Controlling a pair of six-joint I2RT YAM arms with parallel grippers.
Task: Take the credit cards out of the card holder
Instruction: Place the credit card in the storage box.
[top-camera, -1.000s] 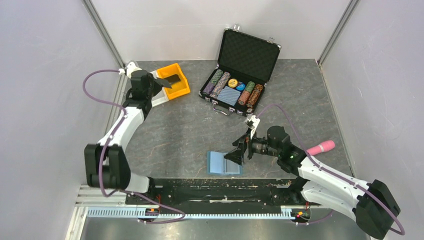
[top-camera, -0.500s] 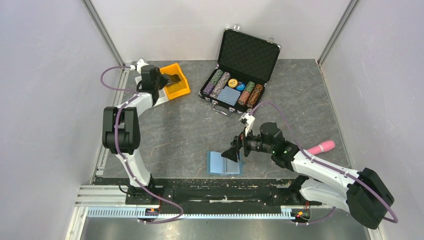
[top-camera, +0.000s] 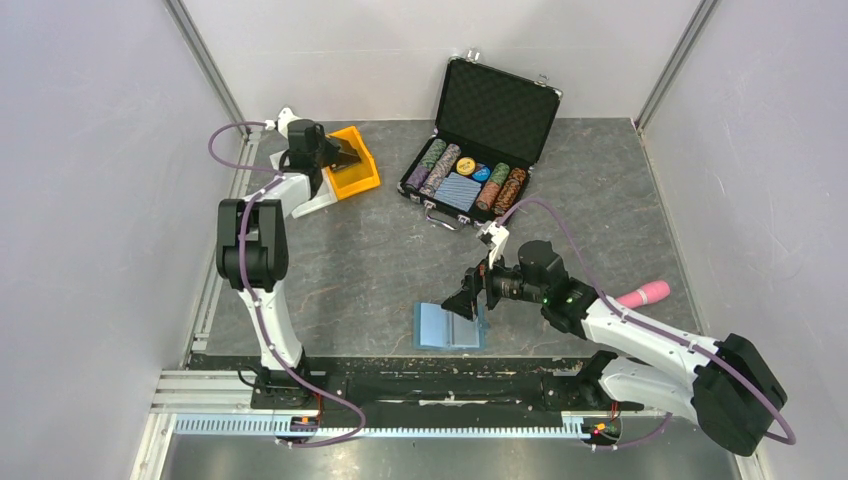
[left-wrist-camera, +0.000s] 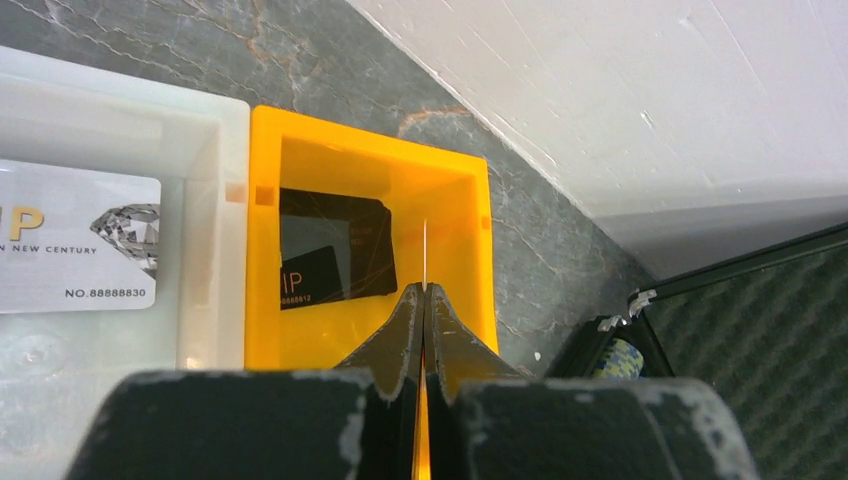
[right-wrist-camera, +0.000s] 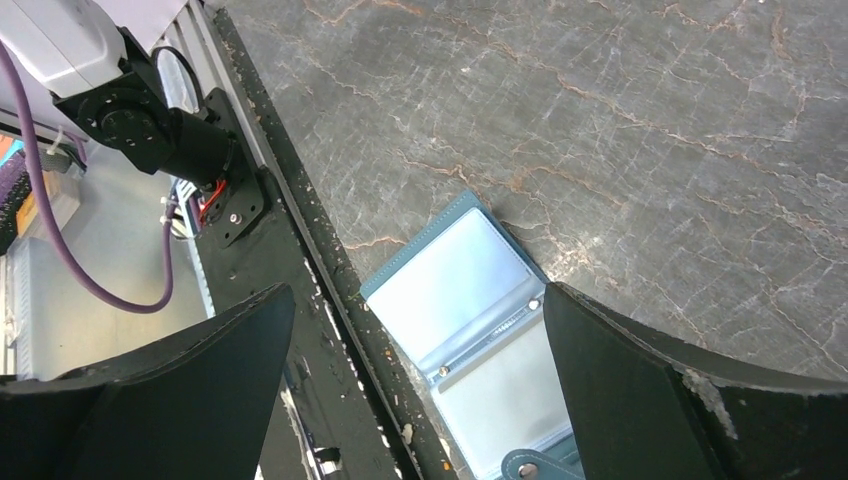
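- Lower middle of the top view: the right hand (top-camera: 462, 303) has barely moved over the last second. It now hangs right over the card holder (top-camera: 448, 326), fingers spread wide, gripping nothing.
- Its wrist view shows the card holder (right-wrist-camera: 470, 300) lying open and flat between the two fingers, at the near edge of the bench (top-camera: 350, 270). The pockets we can see look pale, with no black card showing, though the lower part runs out of frame.
- Upper left of the top view: the left arm has swung upright and carried the left hand (top-camera: 338, 155) out over the yellow bin (top-camera: 365, 180).
- In its own view the left hand (left-wrist-camera: 424, 292) is clenched on a thin sliver. We take it for a credit card (left-wrist-camera: 425, 250) seen edge-on.
- It sits above the yellow bin (left-wrist-camera: 262, 260), where a black card (left-wrist-camera: 335, 250) already lies.
- Just left of that, a silver card (left-wrist-camera: 75, 240) rests in a white bin (left-wrist-camera: 215, 200).
- Our read: one card is about to be dropped while the right hand lines up on the holder for whatever remains.
- The bench is a dark grey veined slab, with crumbs of grit along the black rail (top-camera: 420, 365) at its bottom edge.
- Further up are a pink object (top-camera: 642, 294) at the right and an open poker-chip case (top-camera: 500, 105) at upper middle. Pale walls (top-camera: 90, 150) close in on three sides.
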